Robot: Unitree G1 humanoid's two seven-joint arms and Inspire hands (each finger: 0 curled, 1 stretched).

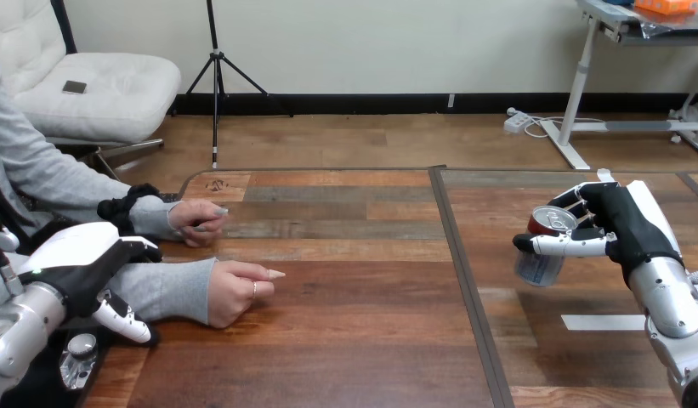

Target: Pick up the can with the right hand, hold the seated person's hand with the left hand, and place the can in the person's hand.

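Observation:
A silver can [545, 245] with a red top hangs tilted above the right half of the table, and my right hand [617, 228] is shut on it, thumb across its front. At the left, the person rests two hands on the table: the far one [198, 222] closed near the table's edge, the near one [236, 291] a loose fist with a finger pointing right. My left hand [86, 270] hovers over the near forearm's grey sleeve, its fingers curled downward beside the sleeve; whether they touch it I cannot tell.
The wooden table [345, 340] has a dark seam [464, 280] running front to back through its middle. A strip of white tape [602, 322] lies on the right half, under my right forearm.

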